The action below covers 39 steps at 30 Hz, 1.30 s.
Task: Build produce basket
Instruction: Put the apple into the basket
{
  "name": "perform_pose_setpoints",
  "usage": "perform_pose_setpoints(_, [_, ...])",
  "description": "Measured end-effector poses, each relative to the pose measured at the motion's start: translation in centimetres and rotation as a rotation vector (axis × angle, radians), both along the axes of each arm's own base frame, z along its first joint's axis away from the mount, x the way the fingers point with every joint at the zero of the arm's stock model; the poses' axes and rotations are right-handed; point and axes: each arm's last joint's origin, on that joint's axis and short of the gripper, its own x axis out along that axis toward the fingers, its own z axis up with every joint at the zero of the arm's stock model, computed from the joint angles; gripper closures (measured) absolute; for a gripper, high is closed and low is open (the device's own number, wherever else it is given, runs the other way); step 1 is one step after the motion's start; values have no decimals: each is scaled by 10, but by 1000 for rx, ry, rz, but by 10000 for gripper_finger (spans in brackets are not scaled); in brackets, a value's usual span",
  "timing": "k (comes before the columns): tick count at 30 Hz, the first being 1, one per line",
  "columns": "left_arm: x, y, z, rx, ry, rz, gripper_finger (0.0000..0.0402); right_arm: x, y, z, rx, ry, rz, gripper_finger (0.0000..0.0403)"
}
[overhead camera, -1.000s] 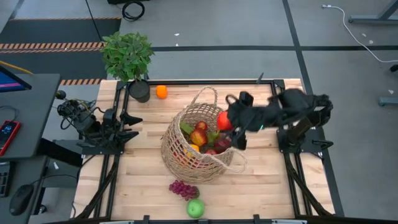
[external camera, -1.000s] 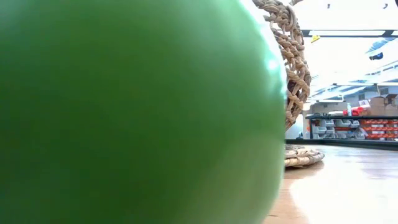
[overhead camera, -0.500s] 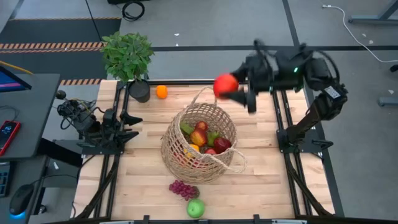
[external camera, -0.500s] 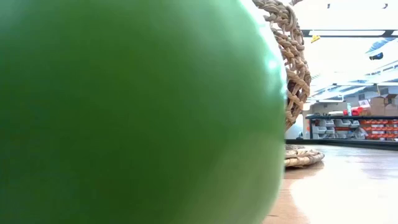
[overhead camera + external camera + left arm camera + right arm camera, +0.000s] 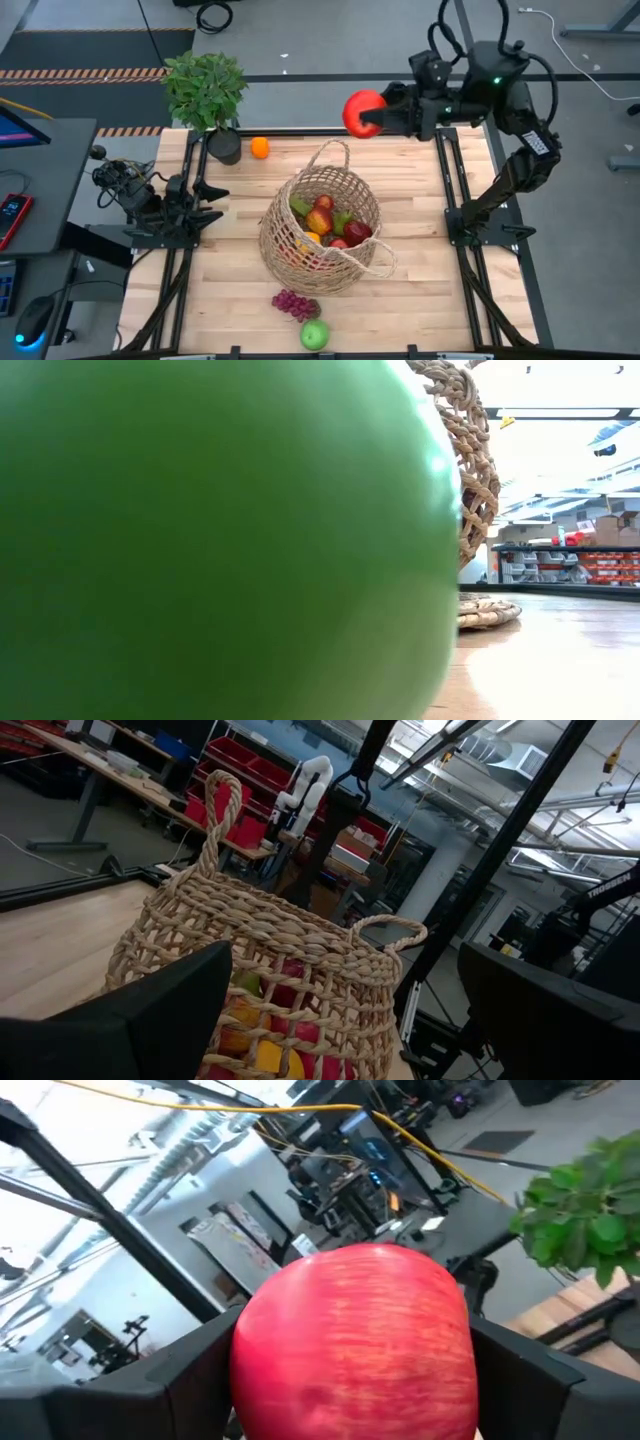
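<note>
Sitting near the middle of the pale wooden surface (image 5: 420, 290): a large round tan wicker basket (image 5: 322, 235) with looped handles, already partly filled with red, yellow and green produce. Judging the task as well under way but not finished.

Lying outside the basket: a small orange (image 5: 260, 148) by the black plant pot (image 5: 225, 146) at the far edge, a bunch of purple grapes (image 5: 295, 304) and a round green apple (image 5: 315, 335) at the near edge, the apple just beside the grapes and filling most of the low view (image 5: 220, 540).

Hanging high beyond the far edge of the surface, up and to the right of the basket: the right claw (image 5: 372, 115), clenched on a big round red apple (image 5: 362, 112). Showing in the right wrist view as the red apple (image 5: 352, 1342) wedged between two dark fingers (image 5: 525, 1370), touching both. Red apple well apart from the basket, not over its opening.

Resting at the left side of the surface, well apart from the basket: the left claw (image 5: 215, 202), fingers spread and grasping nothing.

Likely remaining: bringing the red apple over the basket, then collecting the orange, grapes and green apple.
</note>
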Motion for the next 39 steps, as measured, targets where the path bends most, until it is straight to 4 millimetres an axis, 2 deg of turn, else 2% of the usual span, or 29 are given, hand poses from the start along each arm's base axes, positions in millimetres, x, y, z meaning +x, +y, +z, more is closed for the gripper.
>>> perform_pose_setpoints(8, [0, 0, 0, 0, 0, 0, 5, -8, -4, 2, -28, 1, -20, 78])
perform_pose_setpoints(27, [0, 0, 0, 0, 0, 1, 5, -8, -9, -5, -188, 67, -89, 78])
perform_pose_setpoints(34, [0, 0, 0, 0, 0, 0, 5, -5, -7, -27, -510, 246, -31, 78])
perform_pose_setpoints(39, [0, 0, 0, 0, 1, 0, 5, 4, -8, -47, -853, 342, 58, 78])
